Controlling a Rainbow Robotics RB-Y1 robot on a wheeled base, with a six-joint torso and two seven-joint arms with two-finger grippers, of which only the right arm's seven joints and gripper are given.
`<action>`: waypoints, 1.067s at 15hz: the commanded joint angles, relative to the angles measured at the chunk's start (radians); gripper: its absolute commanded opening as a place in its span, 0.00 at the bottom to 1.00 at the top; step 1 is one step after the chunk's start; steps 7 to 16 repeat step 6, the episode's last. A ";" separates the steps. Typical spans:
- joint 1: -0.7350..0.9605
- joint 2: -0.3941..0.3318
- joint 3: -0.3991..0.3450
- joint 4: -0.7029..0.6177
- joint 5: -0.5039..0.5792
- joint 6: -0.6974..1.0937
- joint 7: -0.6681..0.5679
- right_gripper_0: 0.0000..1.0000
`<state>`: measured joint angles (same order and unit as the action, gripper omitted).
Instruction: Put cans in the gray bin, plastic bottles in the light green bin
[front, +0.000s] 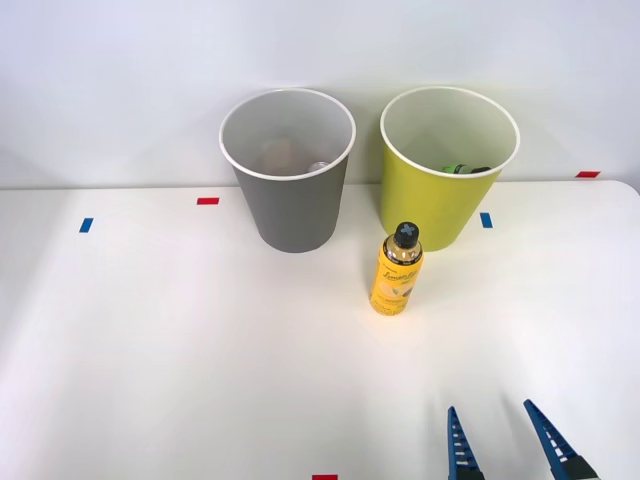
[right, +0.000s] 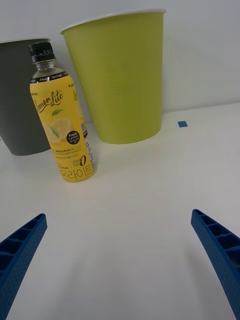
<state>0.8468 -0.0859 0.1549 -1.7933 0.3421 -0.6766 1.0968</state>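
1. Green bottle (front: 462, 169) already lies inside light green bin (front: 432, 205) at the desk's back edge; gray bin (front: 292, 205) holds something unclear.
2. Yellow bottle (front: 397, 270) left, upright before the bins.
3. Right gripper (front: 510, 442) empty, fingers apart, near front edge.

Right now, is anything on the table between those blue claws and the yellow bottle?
No. In both views only bare white table lies between the open right gripper and the upright yellow bottle, which stands in front of the light green bin.
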 joint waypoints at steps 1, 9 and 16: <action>0.000 0.000 0.000 0.000 0.000 0.000 0.000 1.00; 0.000 0.000 0.000 0.000 0.000 0.000 0.000 1.00; 0.000 0.000 0.000 0.000 0.000 0.000 0.000 1.00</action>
